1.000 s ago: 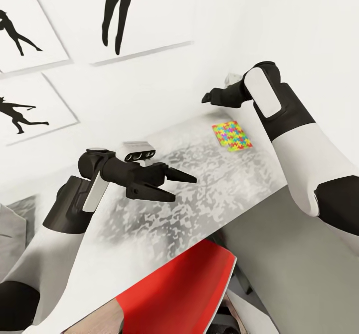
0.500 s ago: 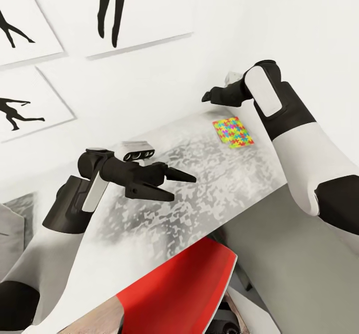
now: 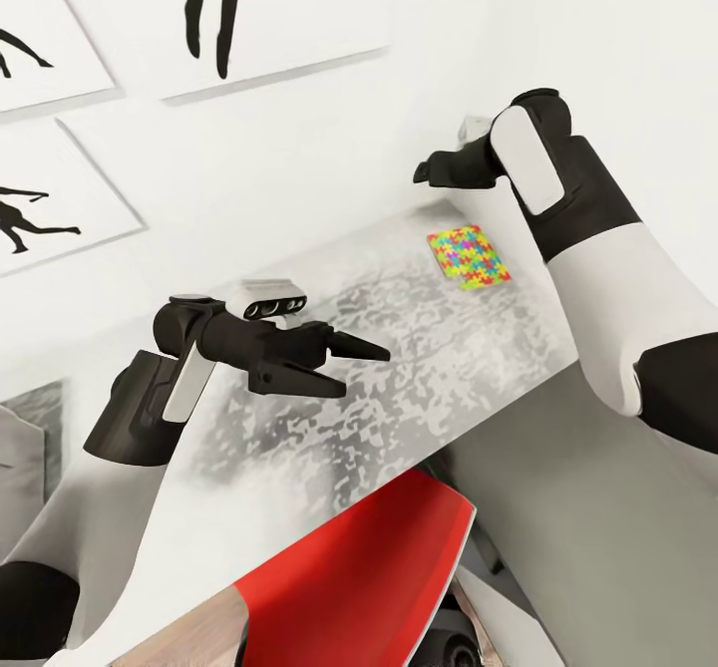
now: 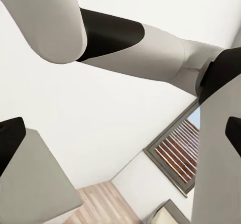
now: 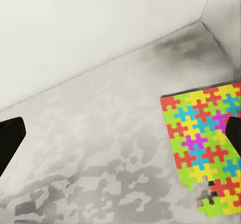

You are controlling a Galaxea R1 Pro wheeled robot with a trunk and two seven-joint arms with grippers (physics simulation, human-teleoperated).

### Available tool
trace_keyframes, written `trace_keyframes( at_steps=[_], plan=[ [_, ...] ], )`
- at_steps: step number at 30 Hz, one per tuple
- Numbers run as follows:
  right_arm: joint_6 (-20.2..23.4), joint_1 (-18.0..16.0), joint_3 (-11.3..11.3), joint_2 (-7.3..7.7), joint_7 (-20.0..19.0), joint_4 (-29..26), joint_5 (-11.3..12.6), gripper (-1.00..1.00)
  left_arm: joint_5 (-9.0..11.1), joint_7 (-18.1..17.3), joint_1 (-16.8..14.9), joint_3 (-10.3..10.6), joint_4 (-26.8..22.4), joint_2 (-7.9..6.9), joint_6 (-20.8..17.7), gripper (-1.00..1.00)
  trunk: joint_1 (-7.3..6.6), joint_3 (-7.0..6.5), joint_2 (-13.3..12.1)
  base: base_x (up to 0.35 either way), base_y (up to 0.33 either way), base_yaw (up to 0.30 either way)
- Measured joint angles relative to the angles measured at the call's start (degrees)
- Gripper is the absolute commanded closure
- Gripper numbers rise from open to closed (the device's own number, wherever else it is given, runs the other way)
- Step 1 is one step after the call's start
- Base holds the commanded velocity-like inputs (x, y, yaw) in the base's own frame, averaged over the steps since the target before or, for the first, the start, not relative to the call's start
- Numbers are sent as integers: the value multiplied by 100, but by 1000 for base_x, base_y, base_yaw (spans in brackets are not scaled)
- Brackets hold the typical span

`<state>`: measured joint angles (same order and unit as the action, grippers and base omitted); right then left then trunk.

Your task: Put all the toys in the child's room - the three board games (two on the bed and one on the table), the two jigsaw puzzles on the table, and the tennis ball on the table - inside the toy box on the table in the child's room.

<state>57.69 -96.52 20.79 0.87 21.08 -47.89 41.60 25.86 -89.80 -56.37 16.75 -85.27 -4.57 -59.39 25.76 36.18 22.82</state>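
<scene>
One jigsaw puzzle (image 3: 469, 258), flat, squarish, multicolour interlocking pcs, lies on mottled grey-white table (image 3: 399, 348) at approx 1 o'clock. Right gripper (image 3: 431, 172) hovers just above it, fingers spread wide. Left gripper (image 3: 361, 368) at centre, spread, empty. Red chair (image 3: 369, 577) at 6 o'clock. 3 black silhouette prints (image 3: 209, 9) on wall.

The long pale grey-white mottled table (image 3: 419, 348) carries one flat multicoloured jigsaw puzzle slab (image 3: 469, 257) lying at its two-o'clock end.

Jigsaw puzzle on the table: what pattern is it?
Interlocking pieces in yellow, red, blue, green and pink on the jigsaw puzzle; clearest in the right wrist view.
</scene>
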Motion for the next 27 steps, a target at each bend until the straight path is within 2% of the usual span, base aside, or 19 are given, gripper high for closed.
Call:
trace_keyframes(
  at_steps=[3,6,27],
  plan=[
    [-1,-21,-13,-22,0,-2,-191,-100,-8,0,0,-3,1,8,0,-100,0,28,0,0,0,0],
    [-3,-40,-13,-33,0,0,-276,-100,-13,0,0,-5,2,11,0,-100,0,57,0,0,0,0],
    [-252,-194,9,-52,1,10,-353,-100,-76,0,-25,-6,11,52,0,-100,0,254,0,0,0,0]
  ],
)
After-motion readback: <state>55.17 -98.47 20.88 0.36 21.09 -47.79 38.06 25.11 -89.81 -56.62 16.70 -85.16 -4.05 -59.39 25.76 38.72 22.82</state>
